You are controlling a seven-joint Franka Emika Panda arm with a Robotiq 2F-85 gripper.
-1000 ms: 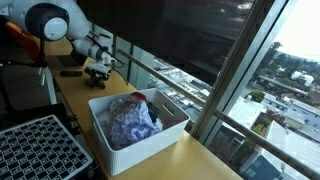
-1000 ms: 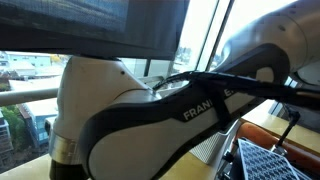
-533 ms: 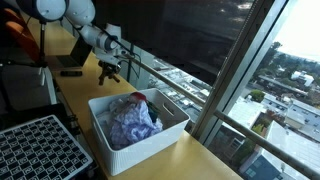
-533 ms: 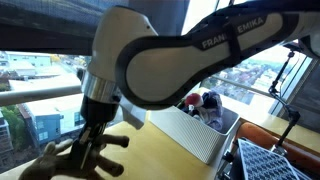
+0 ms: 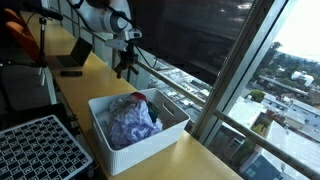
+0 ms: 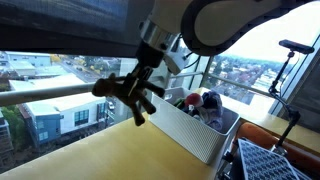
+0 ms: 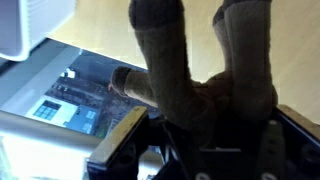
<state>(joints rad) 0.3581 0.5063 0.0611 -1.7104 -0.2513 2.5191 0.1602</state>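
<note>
Brown plush toy [image 6: 128, 90] | pinched in fingers [image 6: 146, 70] | arm [image 5: 100, 15] high, wrist down

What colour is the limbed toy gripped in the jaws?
The toy is dull olive-brown, clearest in the wrist view.

The bare wooden tabletop [image 5: 92, 82] in the upper middle of the frame lies open, with the brown plush toy [image 5: 121, 68] dangling above it from the clamped gripper [image 5: 124, 54]. Lower down, the white bin [image 5: 145, 148] heaped with cloths [image 5: 130, 120] blocks the centre, the black patterned board [image 5: 40, 145] fills the lower left corner, and the window glass [image 5: 190, 40] walls off the right.
</note>
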